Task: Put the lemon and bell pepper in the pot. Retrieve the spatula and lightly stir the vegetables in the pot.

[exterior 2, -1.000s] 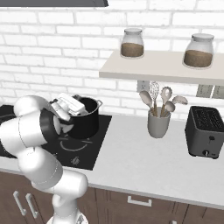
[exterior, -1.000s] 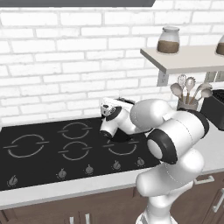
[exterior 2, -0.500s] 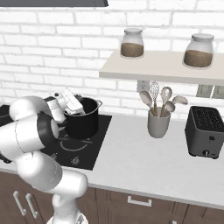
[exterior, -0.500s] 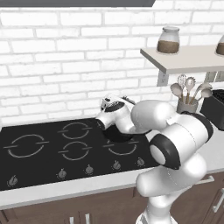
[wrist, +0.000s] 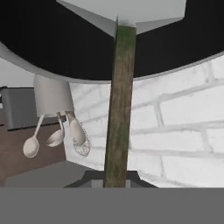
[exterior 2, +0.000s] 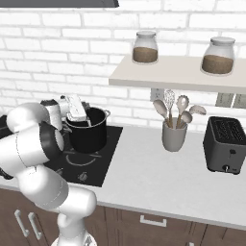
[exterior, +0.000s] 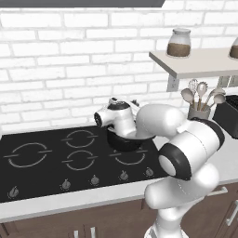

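Black cooktop [exterior: 46, 160], pot [exterior 2: 89, 132] at edge, gripper [exterior 2: 79, 115] above

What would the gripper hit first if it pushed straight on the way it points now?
Most likely the pot: the gripper, shut on the spatula, points along it into the pot's dark inside. The blade would touch first; depth is unclear.

Matt black pot [exterior 2: 89, 134] on glossy black glass hob [exterior: 42, 162]. Spatula [wrist: 119, 105] w/ rough greenish wood handle. Smooth grey cup [exterior 2: 173, 135]; matt white brick wall [exterior: 69, 69].
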